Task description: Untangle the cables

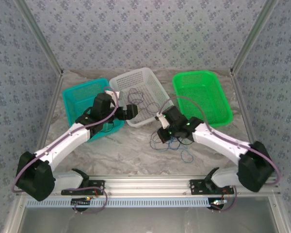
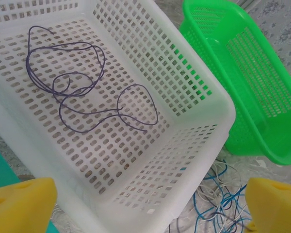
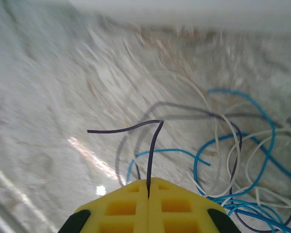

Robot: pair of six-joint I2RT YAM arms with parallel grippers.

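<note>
A tangle of blue, whitish and dark cables (image 1: 172, 141) lies on the table in front of the white basket (image 1: 150, 77). My right gripper (image 3: 149, 187) is shut on one dark purple cable (image 3: 149, 155), whose free end sticks up and bends left above the pile (image 3: 233, 160). In the top view the right gripper (image 1: 161, 127) sits at the pile's left edge. One purple cable (image 2: 82, 92) lies looped inside the white basket (image 2: 194, 126). My left gripper (image 2: 148, 213) hangs open above that basket's near corner, its yellow fingertips (image 2: 22, 204) wide apart and holding nothing.
A teal basket (image 1: 85, 104) stands left of the white one and a green basket (image 1: 201, 97) stands right of it. A separate small blue loop (image 1: 185, 155) lies nearer the arms. Metal frame posts and patterned walls enclose the table.
</note>
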